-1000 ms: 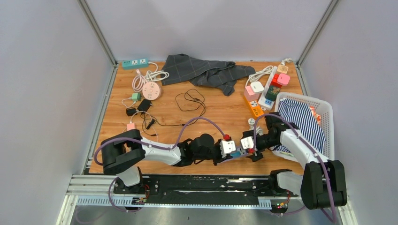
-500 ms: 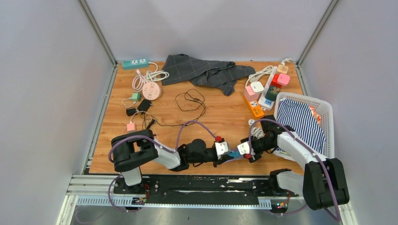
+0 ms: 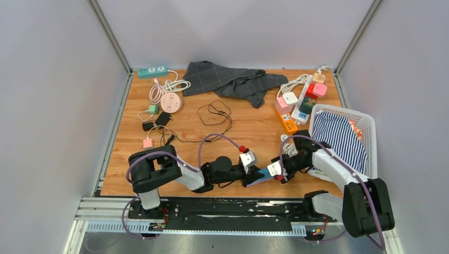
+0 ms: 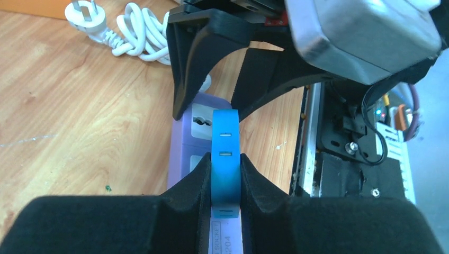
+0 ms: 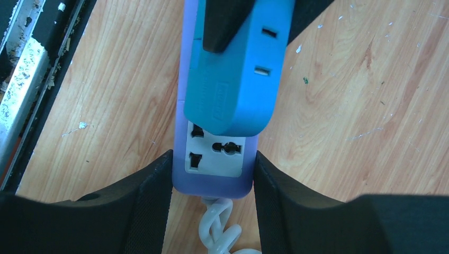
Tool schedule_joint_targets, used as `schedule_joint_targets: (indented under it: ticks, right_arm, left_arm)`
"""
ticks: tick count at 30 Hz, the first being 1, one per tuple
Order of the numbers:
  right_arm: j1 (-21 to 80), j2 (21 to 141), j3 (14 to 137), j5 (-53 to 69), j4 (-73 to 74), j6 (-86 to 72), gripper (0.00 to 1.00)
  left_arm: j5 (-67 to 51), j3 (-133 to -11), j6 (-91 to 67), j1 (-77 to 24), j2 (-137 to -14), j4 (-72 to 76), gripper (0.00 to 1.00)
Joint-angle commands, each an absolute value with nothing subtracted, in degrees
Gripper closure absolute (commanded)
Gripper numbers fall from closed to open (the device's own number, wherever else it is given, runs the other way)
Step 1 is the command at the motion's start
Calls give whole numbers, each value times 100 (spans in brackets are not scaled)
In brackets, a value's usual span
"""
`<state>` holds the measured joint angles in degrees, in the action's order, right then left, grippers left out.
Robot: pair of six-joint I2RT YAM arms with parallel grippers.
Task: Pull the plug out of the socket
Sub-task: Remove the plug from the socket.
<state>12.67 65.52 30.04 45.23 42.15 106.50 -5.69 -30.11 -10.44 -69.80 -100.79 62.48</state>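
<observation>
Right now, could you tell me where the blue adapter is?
Top view, near-edge centre: the blue adapter sits on the purple power strip, pinched by the left gripper.

left arm (image 3: 182,174): extended low, rightward | left gripper (image 4: 225,168): clamped on blue plug (image 4: 225,132) | right arm (image 3: 333,164): bent low, leftward | right gripper (image 5: 213,177): fingers pressed against both sides of purple socket strip (image 5: 212,186) | grippers: faced tip to tip

I've got the socket strip (image 5: 212,153) lying near the table's (image 3: 254,132) front edge, plug (image 5: 233,79) sitting on top of it. My left gripper (image 4: 225,161) is around the plug, and my right gripper (image 5: 214,164) straddles the strip's end. The basket (image 3: 372,143) is off to the right, the cloth (image 3: 227,79) at the back.
</observation>
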Motion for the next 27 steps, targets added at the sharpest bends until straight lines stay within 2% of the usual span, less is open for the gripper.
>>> schedule_joint_targets:
  ticks: [1,10,14,17,22,27]
  right_arm:
    - [1389,6609,2903,4404,4509,10802,61]
    - [1400,6610,2893,4335,4539,10838,69]
    - [1400,6602,2892,4318,4544,10846,72]
    - [1400,6602,2899,4311,4551,10845,76]
    - [1399,6609,2900,4298,4562,10859,80]
    - [1398,6616,2905,4285,4574,10864,83]
  left_arm:
    - [-480,-2842,-1708,-6772,-10372,6834,100]
    - [-563,-2607,-160,-7162,-10397,7451,100]
    - [-377,-2623,-483,-7163,-10404,7417,100]
    - [-280,-2636,-1389,-6937,-10380,7362,100]
    - [-1211,-2622,-2943,-6345,-10666,8070,100]
    - [-751,-2418,-1933,-6548,-10483,7924,100]
